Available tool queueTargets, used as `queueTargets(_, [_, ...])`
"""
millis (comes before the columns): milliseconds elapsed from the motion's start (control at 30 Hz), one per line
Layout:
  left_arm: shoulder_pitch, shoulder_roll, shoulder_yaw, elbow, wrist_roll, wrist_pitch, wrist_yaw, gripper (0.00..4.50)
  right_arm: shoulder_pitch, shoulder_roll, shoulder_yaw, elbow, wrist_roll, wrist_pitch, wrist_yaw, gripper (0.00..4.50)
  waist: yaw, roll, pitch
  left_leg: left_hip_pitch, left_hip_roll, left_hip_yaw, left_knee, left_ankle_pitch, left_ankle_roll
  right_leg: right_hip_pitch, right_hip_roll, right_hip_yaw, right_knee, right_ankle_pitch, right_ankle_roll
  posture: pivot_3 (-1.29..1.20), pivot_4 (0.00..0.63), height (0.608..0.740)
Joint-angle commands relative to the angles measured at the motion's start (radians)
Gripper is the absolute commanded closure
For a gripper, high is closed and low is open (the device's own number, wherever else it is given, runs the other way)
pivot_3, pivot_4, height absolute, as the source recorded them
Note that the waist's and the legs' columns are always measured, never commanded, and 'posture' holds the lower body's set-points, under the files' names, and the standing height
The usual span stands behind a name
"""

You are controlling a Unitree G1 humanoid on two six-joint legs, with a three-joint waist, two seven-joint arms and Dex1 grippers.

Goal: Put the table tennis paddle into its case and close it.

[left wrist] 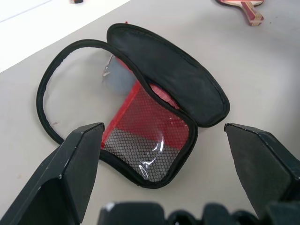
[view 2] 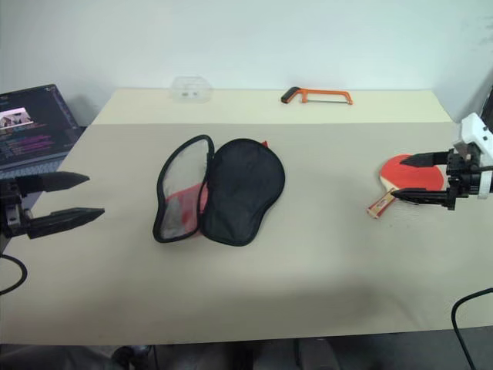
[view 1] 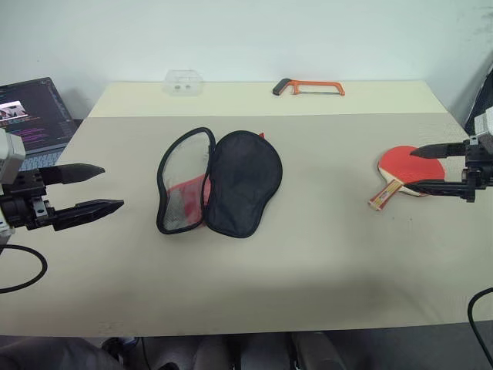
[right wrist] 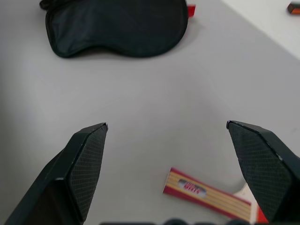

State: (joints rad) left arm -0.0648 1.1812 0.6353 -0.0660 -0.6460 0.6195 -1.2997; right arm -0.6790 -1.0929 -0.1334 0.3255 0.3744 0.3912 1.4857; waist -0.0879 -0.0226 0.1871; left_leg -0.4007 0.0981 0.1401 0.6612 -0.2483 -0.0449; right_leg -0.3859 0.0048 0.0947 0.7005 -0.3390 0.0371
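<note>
The case (view 1: 231, 181) lies unzipped in the middle of the table, its black half folded out to the right and its mesh-lined red half (left wrist: 140, 140) to the left. On the right side of the table rests the table tennis paddle (view 1: 404, 168), red face up, its pale wooden handle (right wrist: 206, 192) pointing toward the table's front. My right gripper (view 1: 416, 168) hovers open over the paddle, one finger above the blade and one near the handle. At the table's left edge my left gripper (view 1: 108, 189) is open and empty, pointing toward the case.
An orange hacksaw (view 1: 310, 87) and a clear plastic box (view 1: 183, 82) lie at the back of the table. An open laptop (view 1: 35, 116) stands off the table's left rear corner. Black cables hang at the front left (view 1: 23, 270) and front right (view 1: 476, 308).
</note>
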Motion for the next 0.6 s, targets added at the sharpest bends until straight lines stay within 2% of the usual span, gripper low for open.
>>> queueTargets(33, [0.017, 0.006, 0.057, -0.002, 0.011, -0.020, -0.012, 0.00, -0.010, -0.003, -0.033, -0.041, 0.021, -0.008, -0.018, 0.02, 0.000, 0.000, 0.000, 0.000, 0.000, 0.000, 0.000, 0.000, 0.000, 0.000, 0.000, 0.000, 0.000, 0.000, 0.000, 0.00, 0.150, 0.740])
queueTargets(233, [-0.029, -0.005, 0.057, 0.037, 0.014, -0.045, 0.032, 0.00, -0.035, 0.034, -0.041, -0.031, 0.027, -0.038, -0.051, 0.02, 0.001, 0.000, 0.000, 0.000, 0.000, 0.000, 0.000, 0.000, 0.000, 0.000, 0.000, 0.000, 0.000, 0.000, 0.000, 0.00, 0.150, 0.740])
queueTargets(400, [-0.123, -0.058, -0.077, 0.146, 0.110, -0.115, 0.151, 0.00, -0.027, 0.052, -0.054, -0.083, 0.041, -0.043, -0.072, 0.02, 0.003, 0.000, 0.000, 0.000, -0.001, 0.000, 0.000, 0.000, 0.000, 0.000, 0.001, 0.000, 0.001, 0.000, 0.000, 0.00, 0.150, 0.740])
queueTargets(467, [-0.096, -0.047, -0.190, 0.156, 0.228, -0.166, 0.190, 0.00, -0.030, 0.057, -0.057, -0.110, 0.056, -0.030, -0.078, 0.02, 0.003, 0.000, 0.000, 0.000, -0.001, 0.000, 0.000, 0.000, 0.000, 0.000, 0.001, 0.000, 0.001, 0.000, 0.000, 0.00, 0.150, 0.740])
queueTargets(600, [-0.153, -0.117, -0.288, 0.171, 0.259, -0.127, 0.273, 0.00, -0.029, 0.071, -0.042, -0.123, 0.062, -0.038, -0.083, 0.02, 0.004, 0.000, 0.000, -0.001, 0.001, 0.000, 0.000, 0.000, 0.000, -0.001, 0.001, 0.001, 0.001, 0.000, 0.000, 0.00, 0.150, 0.740])
